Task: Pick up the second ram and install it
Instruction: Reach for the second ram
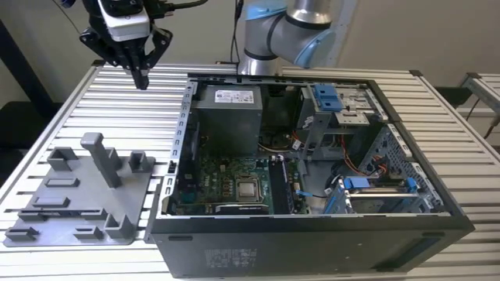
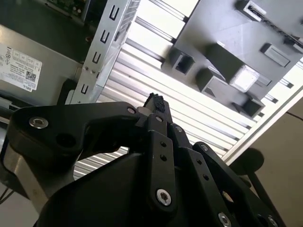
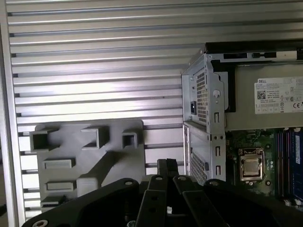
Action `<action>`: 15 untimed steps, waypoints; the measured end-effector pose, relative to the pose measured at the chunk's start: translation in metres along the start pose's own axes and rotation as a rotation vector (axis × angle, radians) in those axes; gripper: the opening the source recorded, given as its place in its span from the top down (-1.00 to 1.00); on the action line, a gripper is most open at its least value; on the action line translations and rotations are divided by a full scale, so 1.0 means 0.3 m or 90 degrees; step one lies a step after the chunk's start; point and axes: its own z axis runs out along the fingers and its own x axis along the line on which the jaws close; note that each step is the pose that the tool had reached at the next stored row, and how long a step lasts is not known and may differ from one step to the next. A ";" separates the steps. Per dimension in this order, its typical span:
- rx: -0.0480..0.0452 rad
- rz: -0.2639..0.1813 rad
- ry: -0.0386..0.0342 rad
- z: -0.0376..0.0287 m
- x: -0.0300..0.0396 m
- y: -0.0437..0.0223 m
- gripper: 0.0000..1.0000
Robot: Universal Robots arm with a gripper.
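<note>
The empty gripper point(image 1: 141, 84), fingers point(image 1: 140, 70) pressed together, hovers over the slatted table's point(image 1: 117, 117) edge by the arm base point(image 1: 258, 61), beside the open computer case's point(image 1: 312, 246) power supply point(image 1: 226, 117) corner

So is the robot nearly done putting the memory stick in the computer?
Not yet. The gripper hangs shut and empty above the table, beside the open computer. A dark strip on the grey holder plate may be the stick. Picking up and fitting are left.
</note>
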 end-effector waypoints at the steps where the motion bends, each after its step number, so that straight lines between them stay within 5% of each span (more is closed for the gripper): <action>1: 0.0000 0.000 0.0000 0.000 0.005 0.000 0.79; 15: 0.0006 0.000 -0.0005 -0.002 0.088 -0.006 0.79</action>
